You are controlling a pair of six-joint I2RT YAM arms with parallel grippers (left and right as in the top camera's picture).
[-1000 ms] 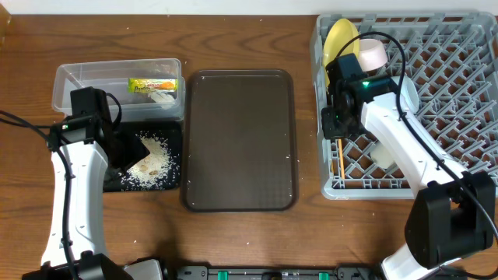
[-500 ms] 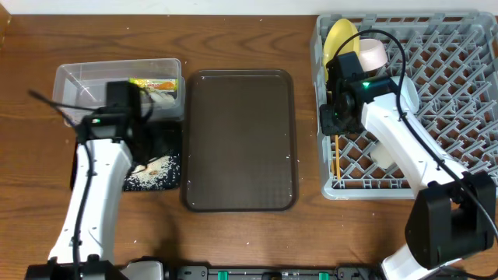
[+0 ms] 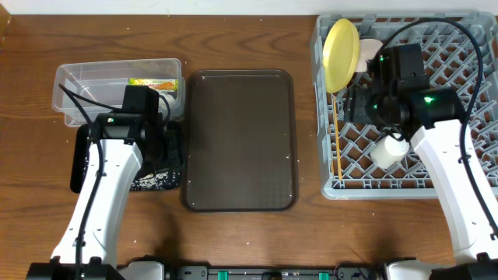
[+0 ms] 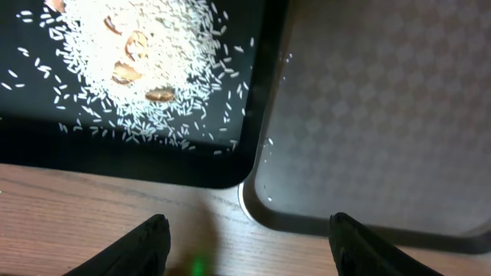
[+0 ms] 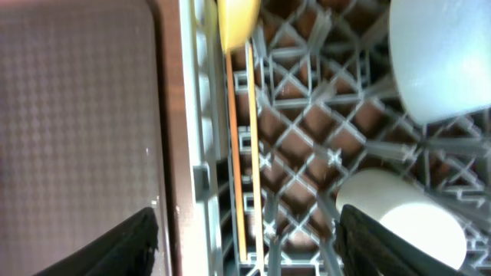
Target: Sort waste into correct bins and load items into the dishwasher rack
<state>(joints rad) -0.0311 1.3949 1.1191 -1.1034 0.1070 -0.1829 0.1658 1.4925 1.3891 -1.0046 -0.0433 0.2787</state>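
Noted the left gripper (image 4: 249,257) with its jaws spread wide and nothing between them. It hung over the spot where a corner of the black tray (image 4: 123,165) met the rounded corner of the brown serving tray (image 4: 368,115). The rice grains (image 4: 138,61) lay in a loose white heap on the black tray, with a few brownish bits mixed in. Stray grains were scattered toward its rim, and a handful lay on the serving tray's edge. Bare wooden tabletop (image 4: 69,215) showed below both corners.

From overhead the left arm (image 3: 101,194) covered much of the black tray. The clear tub (image 3: 78,85) sat just behind it, with the printed wrapper (image 3: 152,82) lying inside at the tub's right end.

The right gripper (image 5: 249,245) was likewise spread wide and empty, over the left side of the dishwasher rack (image 3: 459,70). The two chopsticks (image 5: 244,153) lay flat on the lattice, side by side along the rack's left wall. Their far ends ran under the yellow plate (image 3: 341,45), which stood on edge in the rack's back-left corner. The white bowl (image 5: 441,54) sat further right in the rack. The small pale cup (image 3: 387,150) sat nearer the front — whether upright or tipped, I could not tell.

The serving tray lay on the tabletop between the two bins and the rack, just beside each.
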